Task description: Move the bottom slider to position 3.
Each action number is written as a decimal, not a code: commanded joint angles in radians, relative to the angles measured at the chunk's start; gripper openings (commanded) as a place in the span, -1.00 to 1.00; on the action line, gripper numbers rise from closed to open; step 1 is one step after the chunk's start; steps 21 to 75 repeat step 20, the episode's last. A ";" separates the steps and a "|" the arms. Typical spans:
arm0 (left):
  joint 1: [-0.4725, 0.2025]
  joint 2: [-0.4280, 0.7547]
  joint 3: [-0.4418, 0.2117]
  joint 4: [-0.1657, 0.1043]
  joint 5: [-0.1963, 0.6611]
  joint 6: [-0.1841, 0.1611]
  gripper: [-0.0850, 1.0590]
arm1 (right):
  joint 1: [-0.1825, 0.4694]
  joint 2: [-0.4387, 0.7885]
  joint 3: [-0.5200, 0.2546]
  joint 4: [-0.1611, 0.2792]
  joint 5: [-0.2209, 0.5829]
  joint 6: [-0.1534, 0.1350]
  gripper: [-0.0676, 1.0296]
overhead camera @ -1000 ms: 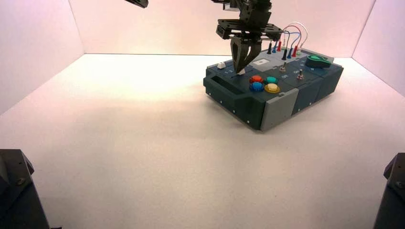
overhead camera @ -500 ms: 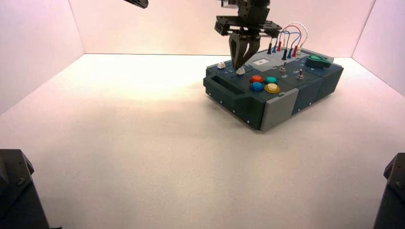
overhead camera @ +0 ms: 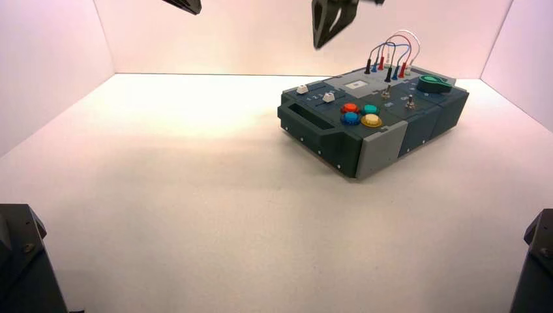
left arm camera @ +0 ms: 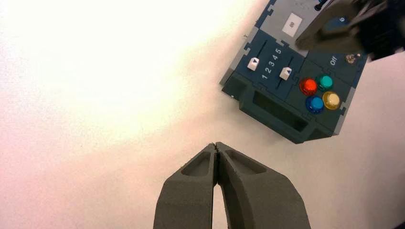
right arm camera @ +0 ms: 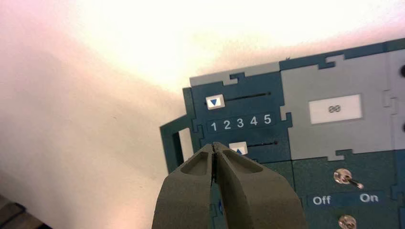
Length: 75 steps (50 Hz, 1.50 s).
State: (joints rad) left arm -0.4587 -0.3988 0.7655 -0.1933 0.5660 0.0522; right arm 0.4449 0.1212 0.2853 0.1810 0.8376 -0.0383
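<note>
The bottom slider's white knob (overhead camera: 328, 97) sits on the dark teal box (overhead camera: 339, 140), beside the round buttons. In the right wrist view the knob (right arm camera: 238, 148) stands level with the printed 3 (right arm camera: 240, 122) in the row 1 to 5. The twin knob (right arm camera: 215, 101) is at the 1 end of the other track. My right gripper (overhead camera: 319, 44) is shut and empty, well above the box; its tips (right arm camera: 213, 144) are clear of the knob. My left gripper (left arm camera: 216, 144) is shut and empty, parked high at the back left (overhead camera: 186, 5). The left wrist view also shows the bottom knob (left arm camera: 285, 73).
Red (overhead camera: 350, 108), teal (overhead camera: 370, 109), blue (overhead camera: 349, 118) and yellow (overhead camera: 371, 120) buttons sit next to the sliders. Toggle switches (right arm camera: 346, 177) marked Off and On, a green knob (overhead camera: 434, 83) and plugged wires (overhead camera: 391, 55) stand farther along. White walls enclose the white table.
My right gripper has lifted straight up off the bottom slider's knob and now hangs well above the box. The knob stays where it was. The left arm has not moved.
</note>
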 commanded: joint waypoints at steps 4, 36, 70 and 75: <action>-0.002 -0.020 -0.035 -0.002 0.002 0.012 -0.90 | 0.003 -0.095 -0.006 0.005 -0.002 0.003 -0.92; -0.002 -0.028 -0.034 -0.003 0.002 0.020 -0.90 | 0.003 -0.158 0.031 0.005 0.009 0.009 -0.92; -0.002 -0.028 -0.034 -0.003 0.002 0.020 -0.90 | 0.003 -0.158 0.031 0.005 0.009 0.009 -0.92; -0.002 -0.028 -0.034 -0.003 0.002 0.020 -0.90 | 0.003 -0.158 0.031 0.005 0.009 0.009 -0.92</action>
